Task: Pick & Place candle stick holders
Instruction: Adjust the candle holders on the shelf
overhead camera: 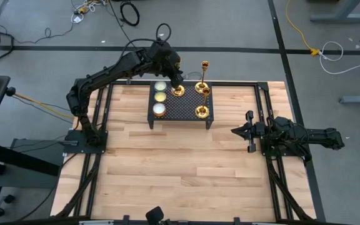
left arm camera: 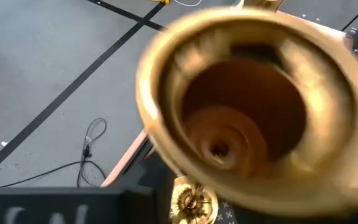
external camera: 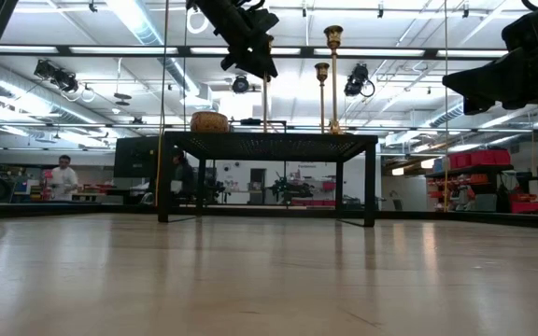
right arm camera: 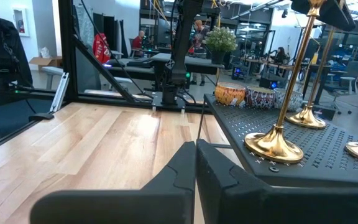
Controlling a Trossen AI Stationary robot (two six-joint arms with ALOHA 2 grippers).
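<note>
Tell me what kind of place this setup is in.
Most likely a robotics lab or workshop in an open industrial hall. Cables trail over the grey floor around the wooden table, ceiling light strips run overhead, and people work at benches behind.

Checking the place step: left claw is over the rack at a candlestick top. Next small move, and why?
Probably finish opening the left claw and lift straight up. The candlestick under it already stands upright on the black mesh rack beside the other two candlesticks, and its cup fills the left wrist view, so a sideways pull could tip it. The right claw waits shut.
</note>
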